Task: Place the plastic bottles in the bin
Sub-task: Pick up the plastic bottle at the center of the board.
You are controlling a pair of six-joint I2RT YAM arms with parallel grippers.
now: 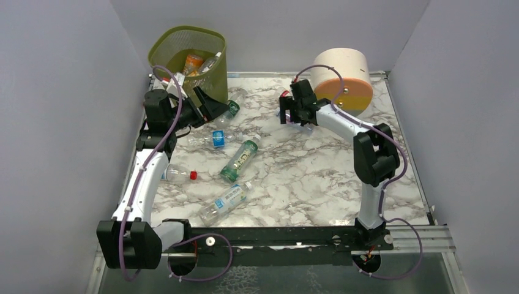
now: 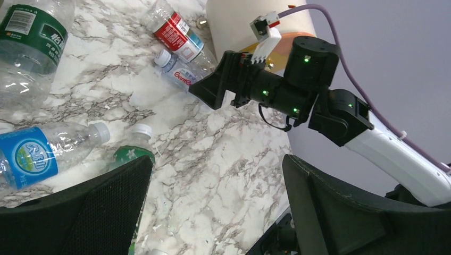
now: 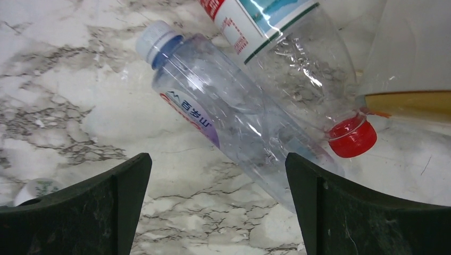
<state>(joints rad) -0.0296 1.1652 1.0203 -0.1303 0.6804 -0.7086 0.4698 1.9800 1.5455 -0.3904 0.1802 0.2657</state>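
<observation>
The olive-green mesh bin stands at the back left with an orange bottle and other bottles inside. My left gripper is open and empty beside the bin's front wall; in its own view only marble lies between the fingers. My right gripper is open, low over a clear bottle with a white cap; the bottle's base lies by the right finger. A red-capped bottle lies against it. Several more bottles lie on the table: green label, blue label, red cap.
A cream cylinder with orange and yellow bands lies at the back right, just behind the right gripper. Another bottle lies near the front rail. Grey walls close in three sides.
</observation>
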